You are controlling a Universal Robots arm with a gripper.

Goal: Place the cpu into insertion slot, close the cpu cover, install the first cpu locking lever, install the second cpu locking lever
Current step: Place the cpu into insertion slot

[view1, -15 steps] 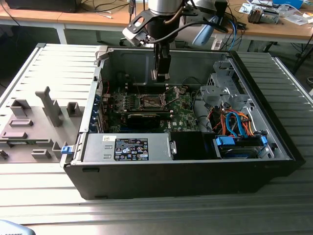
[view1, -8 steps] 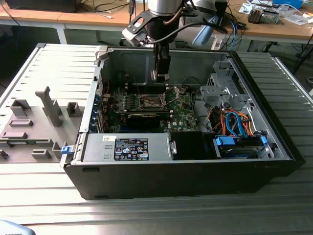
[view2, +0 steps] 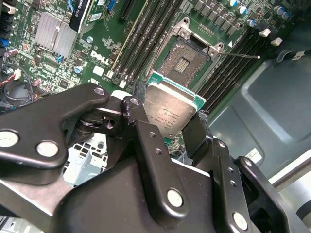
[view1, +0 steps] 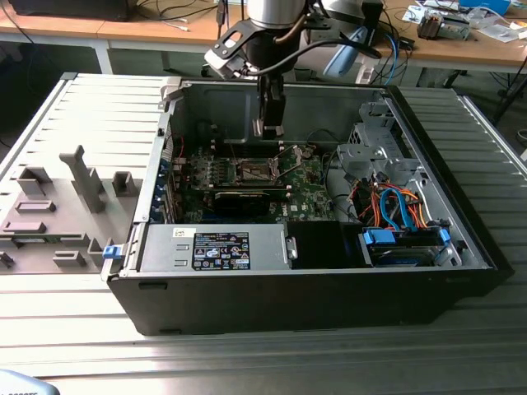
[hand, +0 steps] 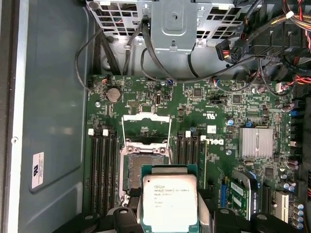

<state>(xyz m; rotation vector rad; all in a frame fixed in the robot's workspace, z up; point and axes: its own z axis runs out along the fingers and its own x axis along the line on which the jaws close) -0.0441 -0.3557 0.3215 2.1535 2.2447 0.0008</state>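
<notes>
The arm (view1: 268, 20) comes down from above, straight into the open computer box (view1: 329, 288). The box lies on the grey worktop (view1: 82, 107). The wrist points down. The fingers (view1: 265, 127) hang over the green board (view1: 309, 185) inside the box and do not touch it.

In the second wrist view the two black fingers (view2: 155, 160) pinch the cpu (view2: 170, 109), one on each side of it. Its shiny silver top faces the camera. The cpu is up in the air, held flat between the fingers.

The insertion slot (view2: 187, 58) sits on the board under the cpu and a little to one side. The slot is bare, with a dark middle and a thin silver rim. In the first wrist view the cpu (hand: 169, 201) covers part of the slot (hand: 133, 172). The cpu cover (hand: 146, 117) is swung open, away from the slot. Long black card slots run along both sides of it.
</notes>
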